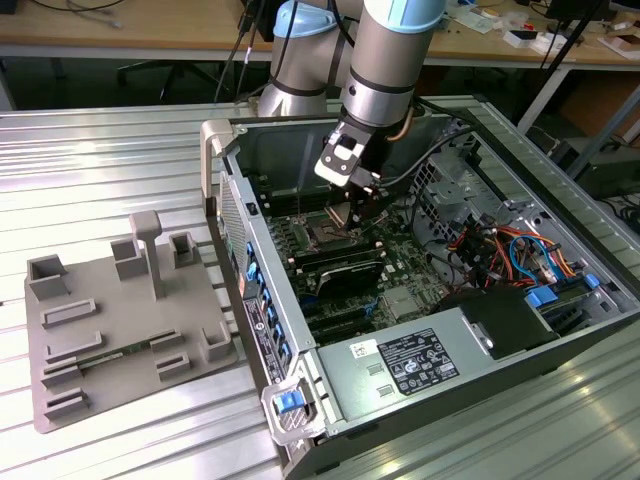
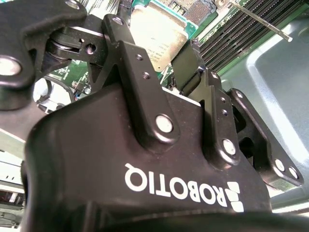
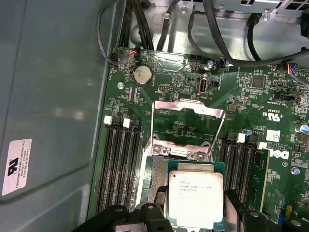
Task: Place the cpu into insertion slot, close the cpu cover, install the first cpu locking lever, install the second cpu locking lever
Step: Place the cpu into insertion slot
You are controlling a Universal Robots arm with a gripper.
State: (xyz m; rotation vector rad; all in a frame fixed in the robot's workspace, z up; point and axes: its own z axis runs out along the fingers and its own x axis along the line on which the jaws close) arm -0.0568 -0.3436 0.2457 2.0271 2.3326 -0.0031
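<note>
the claw [image 3: 189, 212] is partly closed and pinches the cpu [image 3: 195, 195] by two sides. the cpu hangs just over the insertion slot [image 3: 155, 181]. the cpu cover [image 3: 188, 107] stands open right behind it.

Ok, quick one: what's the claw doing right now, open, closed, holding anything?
The claw is partly closed, holding the chip by two opposite edges.
</note>
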